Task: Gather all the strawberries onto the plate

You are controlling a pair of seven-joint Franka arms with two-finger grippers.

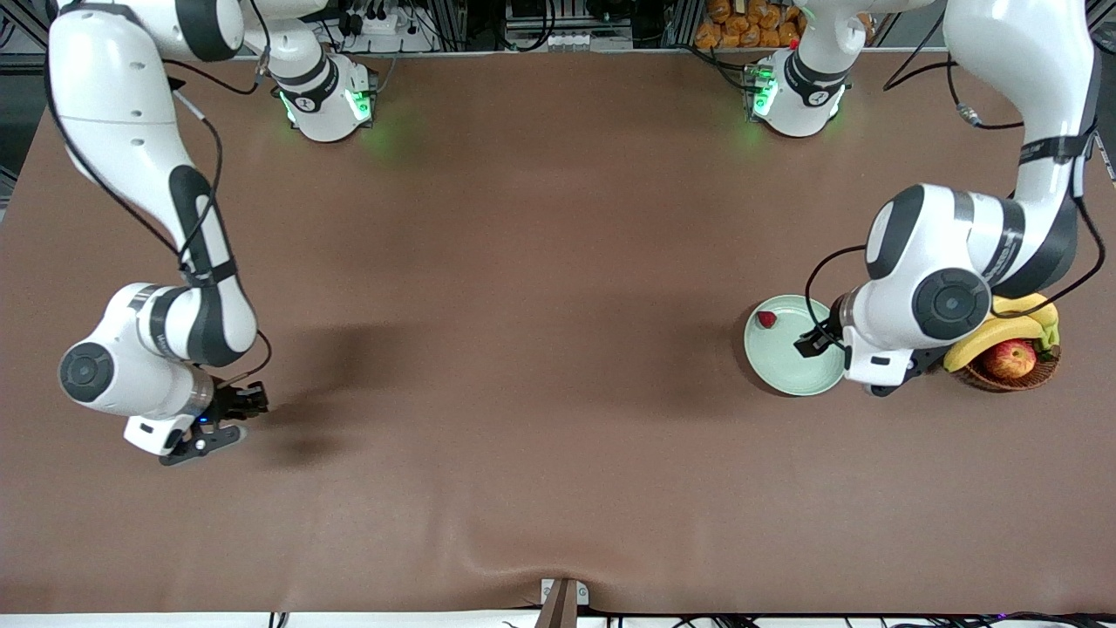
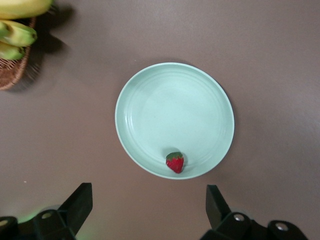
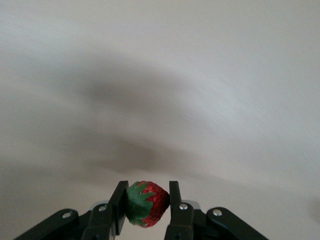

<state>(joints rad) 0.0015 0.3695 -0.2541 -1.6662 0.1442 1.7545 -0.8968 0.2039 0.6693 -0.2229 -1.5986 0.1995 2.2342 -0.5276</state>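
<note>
1. A round, shallow, pale mint-green plate (image 1: 789, 362) with a raised rim sits on the brown table (image 1: 523, 305) toward the left arm's end, just beside a brown wicker basket (image 1: 1003, 377).

2. One small red strawberry with a green leafy top (image 1: 766, 320) lies inside the plate, close against the part of the rim farthest from the front camera; the left wrist view shows the same berry (image 2: 175, 162) resting on the glossy plate (image 2: 150, 100), touching the inner slope of the rim.

3. The left gripper (image 2: 149, 210) hangs over the plate with its black fingers (image 2: 77, 202) spread wide and nothing between them; it is released.

4. In the front view the left gripper (image 1: 819, 338) pokes out from under the white wrist, over the basket-side part of the plate.

5. The basket holds yellow bananas (image 1: 1003, 327) and a red-yellow apple (image 1: 1011, 358).

6. At the right arm's end of the table, the right gripper (image 3: 147, 205) is clenched on a second red strawberry with a green cap (image 3: 146, 203), the berry pinched between its two black fingers (image 3: 119, 205).

7. From the front, the right gripper (image 1: 240, 403) is low over bare brown table, well apart from the plate; the berry it holds cannot be made out there.
</note>
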